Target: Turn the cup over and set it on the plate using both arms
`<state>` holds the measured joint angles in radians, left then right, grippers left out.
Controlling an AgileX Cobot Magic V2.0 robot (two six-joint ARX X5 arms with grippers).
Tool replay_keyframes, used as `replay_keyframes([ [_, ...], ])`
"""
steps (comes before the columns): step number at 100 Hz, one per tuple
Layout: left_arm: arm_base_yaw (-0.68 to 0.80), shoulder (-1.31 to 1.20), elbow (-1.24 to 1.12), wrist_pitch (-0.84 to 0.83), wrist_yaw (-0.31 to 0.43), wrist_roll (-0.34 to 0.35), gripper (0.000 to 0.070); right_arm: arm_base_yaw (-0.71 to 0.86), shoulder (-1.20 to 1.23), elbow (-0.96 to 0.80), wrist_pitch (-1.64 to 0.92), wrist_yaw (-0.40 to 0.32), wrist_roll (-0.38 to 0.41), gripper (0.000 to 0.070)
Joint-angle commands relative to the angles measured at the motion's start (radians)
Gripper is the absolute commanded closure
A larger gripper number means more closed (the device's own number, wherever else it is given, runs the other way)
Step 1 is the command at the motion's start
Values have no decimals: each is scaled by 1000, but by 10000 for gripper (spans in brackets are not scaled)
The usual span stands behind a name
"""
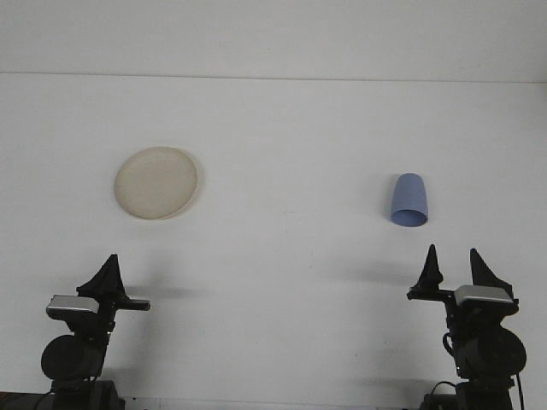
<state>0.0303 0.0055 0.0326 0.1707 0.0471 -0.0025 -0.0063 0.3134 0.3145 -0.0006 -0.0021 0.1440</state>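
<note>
Just ahead of the right claw (453, 266), whose two dark fingers stand spread apart and hold nothing, the small blue plastic cup (409, 201) lies on the white desk (291, 145), while the round beige plate (156, 183) sits ahead of the left claw (108, 272), which looks closed and empty.
</note>
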Motion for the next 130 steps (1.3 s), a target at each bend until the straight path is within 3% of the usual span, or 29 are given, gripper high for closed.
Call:
replay_keyframes([
  [1,0,-1,-19,10,-3,-6,687,2,60,21,22,1,-45,144],
  [63,0,-1,-19,10,-3,-6,687,-3,881,27,581,37,-255,147],
  [82,0,-1,-19,10,-3,-7,687,-34,1049,47,733,36,-258,149],
  [130,0,-1,-19,10,-3,-6,687,-108,1373,280,764,-18,-306,149],
])
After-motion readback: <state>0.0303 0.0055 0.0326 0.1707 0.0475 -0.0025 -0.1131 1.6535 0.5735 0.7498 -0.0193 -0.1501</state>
